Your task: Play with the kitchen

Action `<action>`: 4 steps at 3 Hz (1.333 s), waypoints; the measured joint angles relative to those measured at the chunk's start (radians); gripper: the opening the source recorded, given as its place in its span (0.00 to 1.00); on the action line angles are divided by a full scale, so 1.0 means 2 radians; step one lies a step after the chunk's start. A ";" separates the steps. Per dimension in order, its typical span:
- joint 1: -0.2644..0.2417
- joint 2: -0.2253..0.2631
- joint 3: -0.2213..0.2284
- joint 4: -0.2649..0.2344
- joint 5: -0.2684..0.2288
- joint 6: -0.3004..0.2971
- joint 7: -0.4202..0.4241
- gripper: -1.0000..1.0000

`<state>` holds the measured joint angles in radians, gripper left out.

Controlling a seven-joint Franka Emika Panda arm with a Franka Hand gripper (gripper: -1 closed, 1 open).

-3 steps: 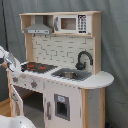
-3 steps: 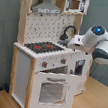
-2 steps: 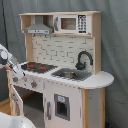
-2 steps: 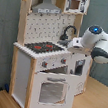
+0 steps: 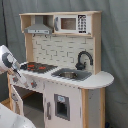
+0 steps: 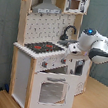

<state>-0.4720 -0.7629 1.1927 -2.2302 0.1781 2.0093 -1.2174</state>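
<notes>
The kitchen [image 6: 46,59] stood on the floor against a grey curtain [image 5: 112,50]. The arm [image 6: 94,46] hovered near its hob, seemingly approaching; the tool's opening couldn't be told. Next, pick a feature to handle.

I see the large white and light-wood toy play kitchen [image 5: 62,70] [image 6: 47,54]: black-red hob [image 5: 39,66] [image 6: 43,47] beside steel sink [image 5: 71,75], grey hood [image 5: 38,29] [image 6: 46,9] above the hob.
</notes>
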 joint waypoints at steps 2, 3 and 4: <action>-0.003 0.071 0.017 -0.044 0.000 0.060 -0.027 1.00; -0.008 0.084 0.021 -0.047 -0.001 0.073 -0.027 1.00; -0.008 0.085 0.021 -0.047 -0.001 0.074 -0.027 0.00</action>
<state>-0.4888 -0.5928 1.2349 -2.3249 0.1767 2.1577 -1.2723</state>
